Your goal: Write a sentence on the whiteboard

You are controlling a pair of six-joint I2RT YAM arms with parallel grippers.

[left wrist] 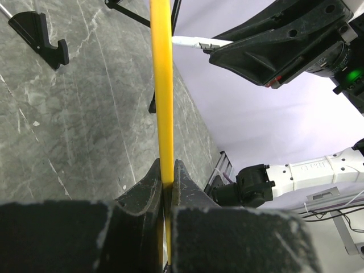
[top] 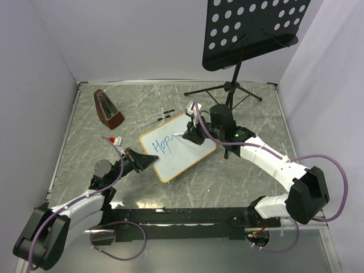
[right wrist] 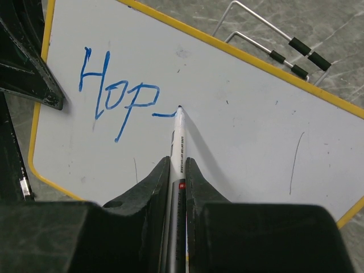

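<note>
So, L arm nearest: base at bottom-left of the top view, white forearm angled up and right, low over the table. Left gripper has its black jaws pinched narrow on the frame at the left end of the whiteboard, a small rect. white board w/ thin yellow-tan frame and rounded corners. In the left wrist view the frame edge runs straight up from between the pads.

R arm: base at bottom-right, elbow bent out toward the right wall, white forearm reaching back left to the board's far-right side. Purple cables loop along both arms.

Right gripper is clamped on a slim white marker, barrel between the two black fingers. The marker tip touches the board at the end of a short blue dash.

Sentence: blue handwriting, reads "Hop" plus that dash, on the board's left half.

The board sits diagonal at mid-table; can't tell if flat or propped.

Surface is a grey marbled tabletop.
- Small red-and-white item: near the L gripper.
- Bent wire stand w/ black sleeves: just off the board's far edge.
- Brown wedge-shaped block: far left.
- Black tripod music stand w/ perforated plate: far right, behind the R wrist.

Plain pale lilac-white walls on three sides.
</note>
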